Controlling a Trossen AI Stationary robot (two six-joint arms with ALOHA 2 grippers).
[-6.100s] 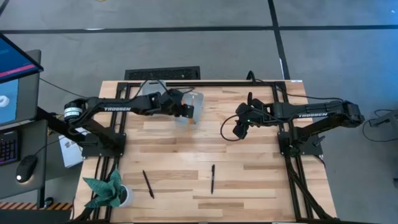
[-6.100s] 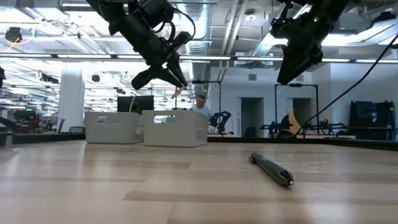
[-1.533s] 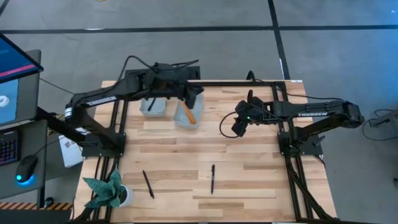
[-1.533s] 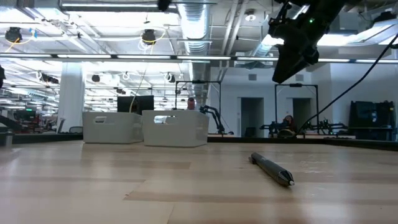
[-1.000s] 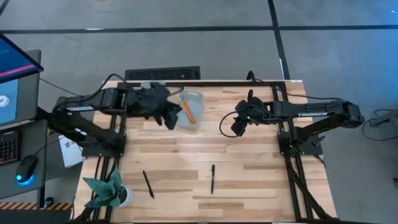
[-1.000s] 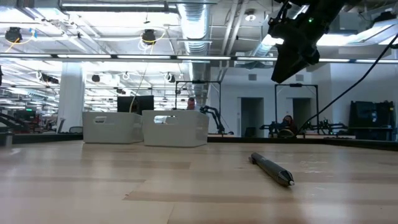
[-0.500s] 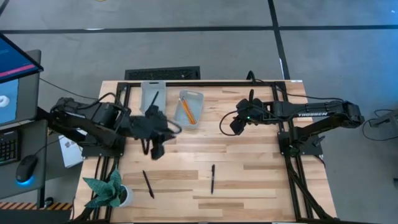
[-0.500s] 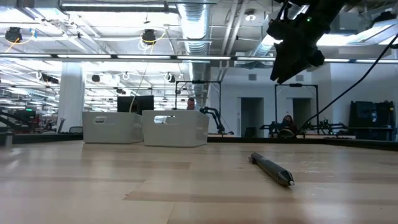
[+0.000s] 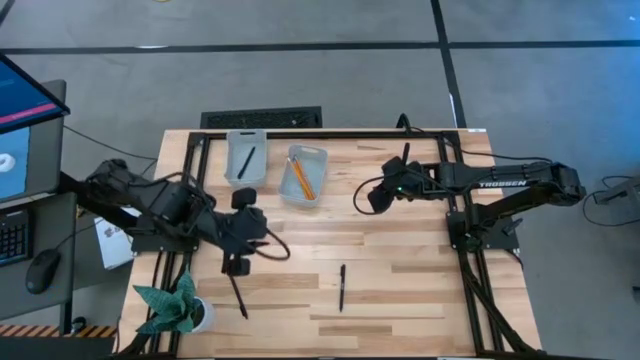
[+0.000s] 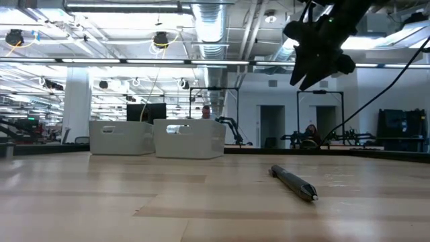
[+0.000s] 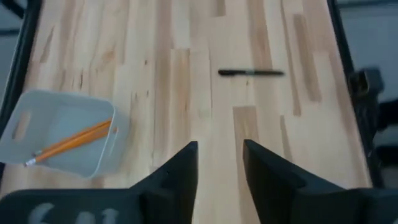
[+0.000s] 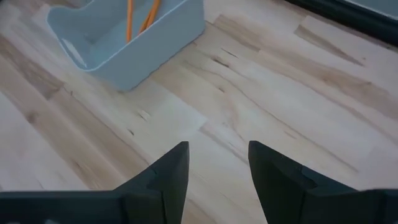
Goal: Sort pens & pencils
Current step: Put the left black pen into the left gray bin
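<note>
Two pens (image 9: 341,286) lie loose on the surface (image 9: 400,250). The left gripper (image 9: 238,266), fingers apart and empty, hovers near one; a careless descent could roll it away.

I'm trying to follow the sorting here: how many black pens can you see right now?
3. One pen lies in the left bin. One lies on the table just in front of the left gripper. One lies near the table's middle front. None seems hidden.
</note>
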